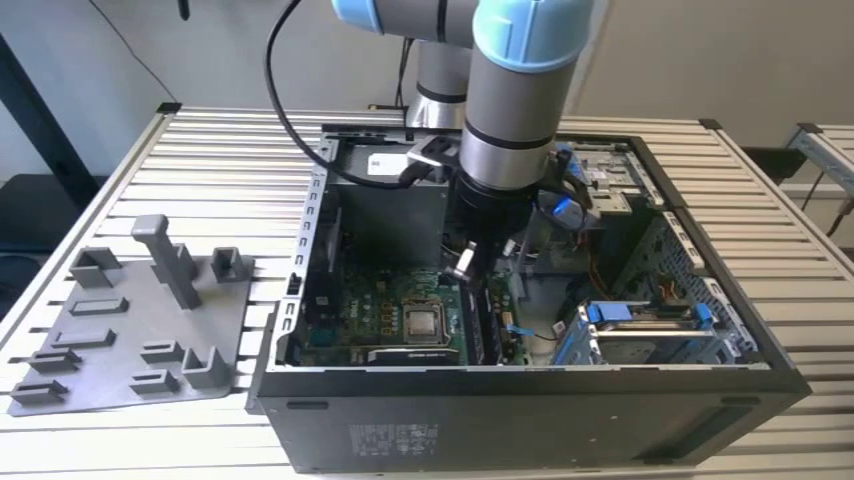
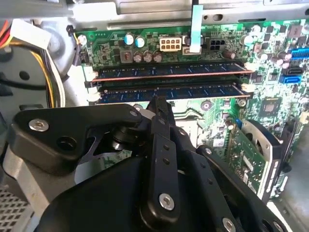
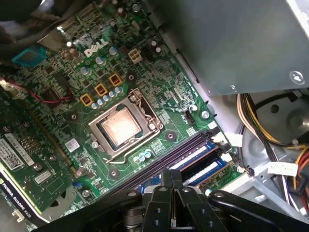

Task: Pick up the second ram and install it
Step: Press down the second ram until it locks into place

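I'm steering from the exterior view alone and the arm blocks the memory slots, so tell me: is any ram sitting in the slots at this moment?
Observer: Yes. In the second wrist view two sticks stand side by side in the slots: the second ram and another stick beyond it.
Operator: Where is the gripper relative to them?
Observer: The gripper is at the second ram's near edge, about halfway along it. I cannot tell whether it touches.
Operator: Does that stick look crooked?
Observer: No, it runs parallel to the other stick along its whole visible length.
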`<state>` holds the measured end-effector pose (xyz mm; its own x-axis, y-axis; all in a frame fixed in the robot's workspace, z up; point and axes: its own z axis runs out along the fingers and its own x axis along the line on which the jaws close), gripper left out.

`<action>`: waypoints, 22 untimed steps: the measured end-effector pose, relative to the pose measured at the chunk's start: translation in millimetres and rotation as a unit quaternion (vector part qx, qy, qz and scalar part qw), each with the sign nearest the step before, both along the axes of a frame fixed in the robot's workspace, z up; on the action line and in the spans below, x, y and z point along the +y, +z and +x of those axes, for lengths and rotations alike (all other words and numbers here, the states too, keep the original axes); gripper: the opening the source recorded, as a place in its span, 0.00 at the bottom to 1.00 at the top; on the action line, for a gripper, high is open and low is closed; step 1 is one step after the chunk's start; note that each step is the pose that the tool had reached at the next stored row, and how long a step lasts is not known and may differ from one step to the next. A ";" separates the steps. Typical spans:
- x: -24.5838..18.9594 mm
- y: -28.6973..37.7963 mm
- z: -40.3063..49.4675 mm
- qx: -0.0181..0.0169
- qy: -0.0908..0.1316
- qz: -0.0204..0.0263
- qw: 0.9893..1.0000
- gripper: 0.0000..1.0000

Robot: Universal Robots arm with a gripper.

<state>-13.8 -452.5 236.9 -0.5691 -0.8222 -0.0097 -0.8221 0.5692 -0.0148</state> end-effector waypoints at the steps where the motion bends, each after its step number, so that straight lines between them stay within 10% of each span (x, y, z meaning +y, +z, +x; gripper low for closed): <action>1: 0.0 0.0 -0.1 0.000 0.007 0.000 1.000 0.11; 6: 0.0 -0.1 -0.2 0.000 0.046 0.000 0.999 0.11; 12: 0.0 -0.1 -0.2 -0.001 0.098 0.000 0.995 0.11; 22: 0.0 -0.4 -0.3 -0.002 0.186 0.000 0.982 0.11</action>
<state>-14.1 -452.5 236.5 -0.2285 -0.9735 -0.0116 -0.9733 0.2287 -0.0194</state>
